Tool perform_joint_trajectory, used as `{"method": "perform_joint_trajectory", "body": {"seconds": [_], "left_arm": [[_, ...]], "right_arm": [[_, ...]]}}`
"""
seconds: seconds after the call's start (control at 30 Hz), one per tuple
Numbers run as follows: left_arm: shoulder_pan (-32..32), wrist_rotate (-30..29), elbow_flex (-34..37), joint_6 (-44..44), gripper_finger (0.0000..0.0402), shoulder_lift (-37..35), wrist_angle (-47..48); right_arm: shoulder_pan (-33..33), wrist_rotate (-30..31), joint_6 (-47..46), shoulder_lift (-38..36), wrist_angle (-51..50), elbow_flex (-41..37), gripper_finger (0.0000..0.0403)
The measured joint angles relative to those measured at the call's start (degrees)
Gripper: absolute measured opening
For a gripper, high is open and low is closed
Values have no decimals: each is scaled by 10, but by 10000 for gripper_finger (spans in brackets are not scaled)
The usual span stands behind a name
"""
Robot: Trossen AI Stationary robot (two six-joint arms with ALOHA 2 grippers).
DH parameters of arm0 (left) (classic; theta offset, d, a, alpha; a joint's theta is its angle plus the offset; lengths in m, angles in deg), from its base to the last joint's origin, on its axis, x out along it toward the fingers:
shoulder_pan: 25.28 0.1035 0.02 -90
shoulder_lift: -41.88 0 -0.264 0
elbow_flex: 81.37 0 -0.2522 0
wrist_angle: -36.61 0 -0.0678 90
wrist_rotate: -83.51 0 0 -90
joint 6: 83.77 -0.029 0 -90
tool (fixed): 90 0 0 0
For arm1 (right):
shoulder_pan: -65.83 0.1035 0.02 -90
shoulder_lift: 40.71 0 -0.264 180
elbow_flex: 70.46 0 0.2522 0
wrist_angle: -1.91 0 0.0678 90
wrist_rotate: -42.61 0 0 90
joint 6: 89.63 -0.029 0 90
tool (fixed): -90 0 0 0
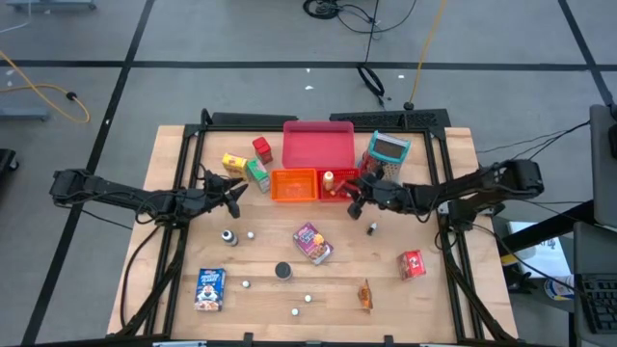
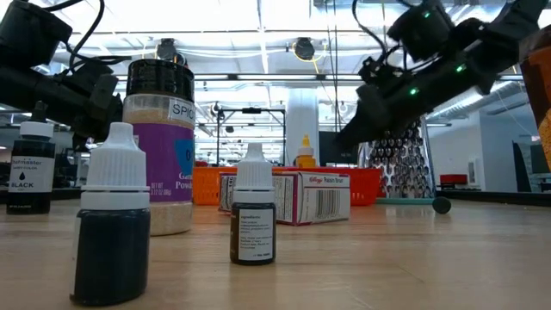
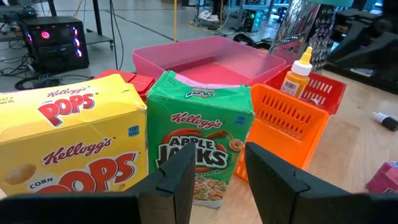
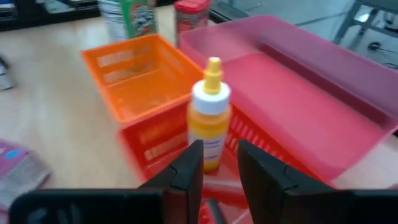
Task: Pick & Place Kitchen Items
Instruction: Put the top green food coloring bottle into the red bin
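I am holding the right pincer (image 1: 353,198) just over the near rim of the small red bin (image 1: 340,190), its fingers (image 4: 186,168) parted with a slim gap and nothing between them; the yellow squeeze bottle (image 4: 209,121) is standing upright inside that bin, apart from the fingers, so I judge it has already been let go there, in the bin meant for bottles. The orange bin (image 1: 294,185) is sitting touching the red one on its left, and the flat pink tray (image 1: 318,145) is lying behind both toward the far edge of the desk (image 1: 439,299), so the drop spots are bunched within reach of both arms. A metal grater (image 1: 388,152) is standing near the far right corner. I am keeping the left pincer (image 1: 234,193) partly spread and empty, aimed at the green Apple Jacks box (image 3: 202,146), which is standing upright beside the yellow Corn Pops box (image 3: 71,140) left of the orange bin; I judge the small dark bottle in front of the grater is the likely next pick, by the right pincer. The rest are waiting spread over the desk: a purple packet (image 1: 313,242) near the middle, a red packet (image 1: 413,263) toward the right edge, a blue box (image 1: 210,288) by the near left corner, a black can (image 1: 282,271) and small bottles between.
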Motion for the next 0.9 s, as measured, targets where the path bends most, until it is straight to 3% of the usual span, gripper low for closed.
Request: {"method": "perform_joint_trajectory", "body": {"seconds": [0.13,0.37,0.63,0.9], "left_arm": [[0,0,0,0,141,0,0],[0,0,0,0,141,0,0],[0,0,0,3,141,0,0],[0,0,0,3,141,0,0]], "right_arm": [[33,-9,0,-46,-51,0,79],[83,-122,7,-108,-144,0,82],[118,-137,0,-149,-256,0,85],[136,-137,-65,-171,-340,0,101]]}}
